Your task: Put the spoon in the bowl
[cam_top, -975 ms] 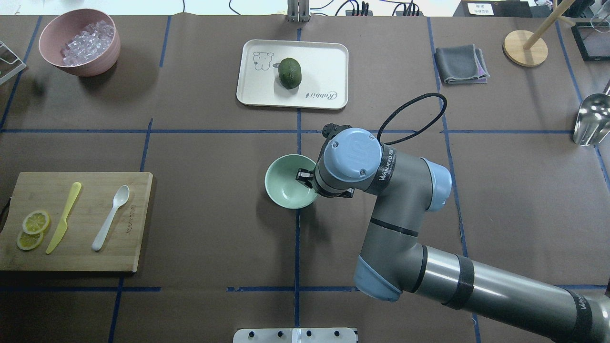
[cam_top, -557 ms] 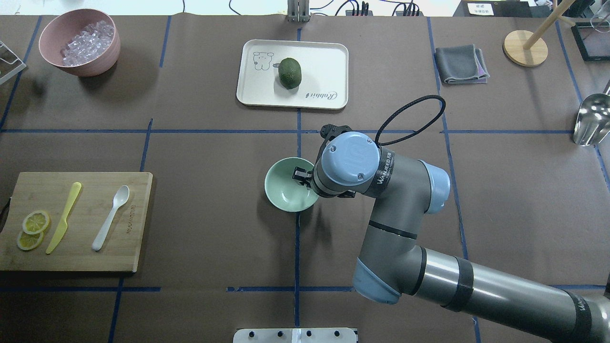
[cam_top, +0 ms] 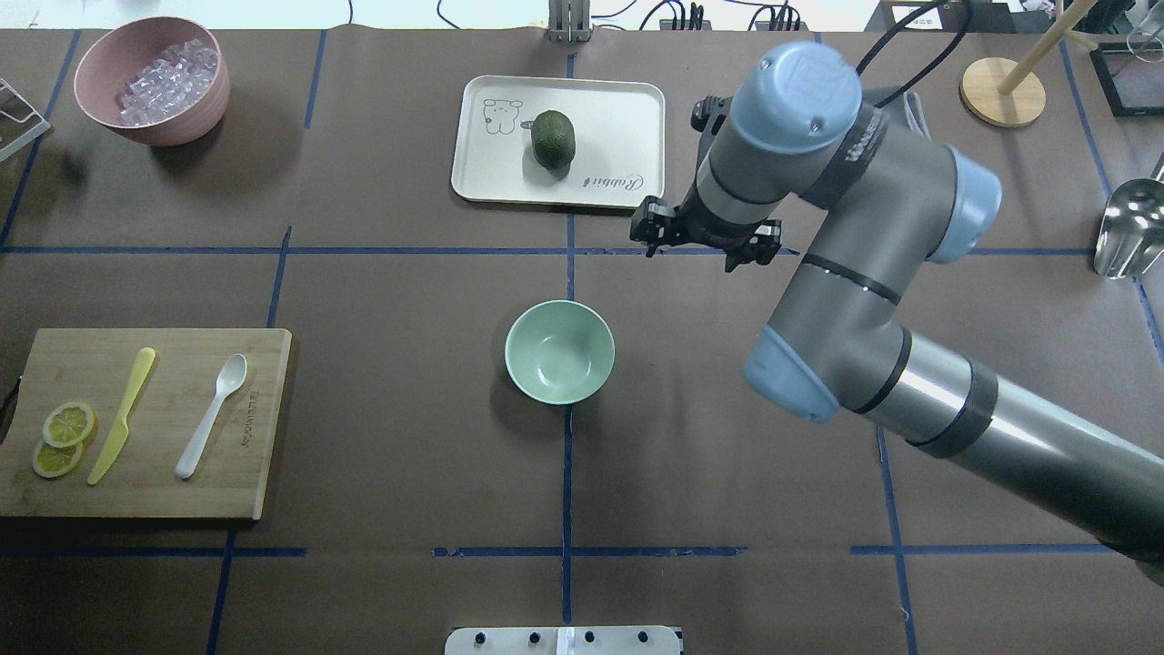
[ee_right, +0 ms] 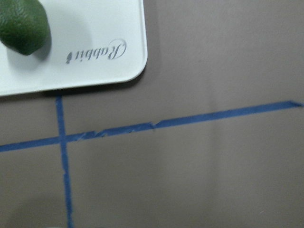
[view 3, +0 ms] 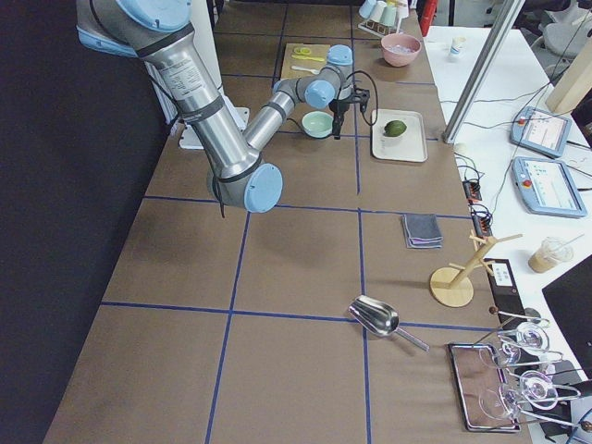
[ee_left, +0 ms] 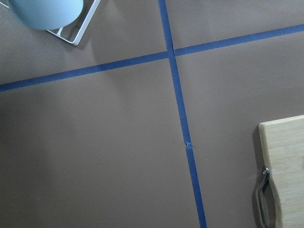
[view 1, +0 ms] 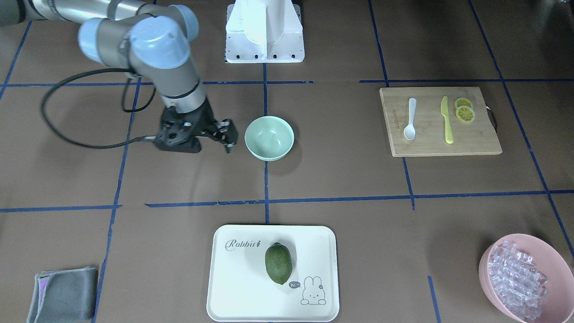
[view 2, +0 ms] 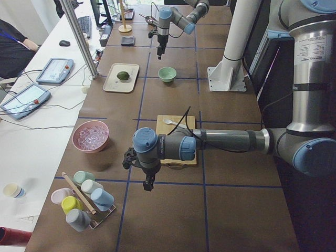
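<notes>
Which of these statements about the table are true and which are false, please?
1. The spoon lies inside the mint-green bowl. False: the spoon lies on the wooden cutting board beside the yellow knife, and the mint-green bowl is empty.
2. A green fruit sits on the white tray. True.
3. The pink bowl holds lemon slices. False: the pink bowl holds clear cubes, and the lemon slices lie on the cutting board.
4. The right gripper is apart from the mint-green bowl. True.
</notes>
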Available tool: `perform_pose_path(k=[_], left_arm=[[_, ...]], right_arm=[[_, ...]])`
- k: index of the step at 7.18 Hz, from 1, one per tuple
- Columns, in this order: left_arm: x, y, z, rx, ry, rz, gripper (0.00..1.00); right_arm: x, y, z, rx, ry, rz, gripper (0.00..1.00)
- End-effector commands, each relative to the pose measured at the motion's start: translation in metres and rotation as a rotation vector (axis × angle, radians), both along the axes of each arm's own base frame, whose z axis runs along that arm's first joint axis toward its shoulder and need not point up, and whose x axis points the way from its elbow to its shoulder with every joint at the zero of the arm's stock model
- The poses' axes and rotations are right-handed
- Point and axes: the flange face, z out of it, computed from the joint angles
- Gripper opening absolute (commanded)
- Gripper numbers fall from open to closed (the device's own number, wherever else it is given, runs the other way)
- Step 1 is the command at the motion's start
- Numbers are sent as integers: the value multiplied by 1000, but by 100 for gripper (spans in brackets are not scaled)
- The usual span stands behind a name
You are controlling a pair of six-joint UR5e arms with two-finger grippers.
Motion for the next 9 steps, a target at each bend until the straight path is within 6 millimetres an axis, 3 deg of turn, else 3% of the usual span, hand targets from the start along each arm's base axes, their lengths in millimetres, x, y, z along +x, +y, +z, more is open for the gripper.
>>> perform_pose_path(k=[1, 2, 3, 4, 5, 7, 9], left_arm=[[2, -2, -3, 1, 8, -1, 100], [3, -6, -10, 24, 10, 1, 100], [4, -23, -28, 92, 14, -2, 100], [5, -28, -30, 104, 15, 0, 100], [18, -58, -57, 134, 20, 20, 100], [21, -59, -57, 137, 50, 27, 100], [33, -64, -76, 187, 58, 50, 100]], right_arm=[[111, -53, 75, 118, 79, -155, 100], [164, -63, 122, 159, 98, -221, 100], [211, -67, 155, 185, 85, -270, 100], [265, -59, 201, 207, 79, -308, 100], [309, -38, 249, 228, 99, -355, 100], [388, 24, 312, 249, 119, -390, 100], [437, 81, 349, 169, 125, -321, 100]])
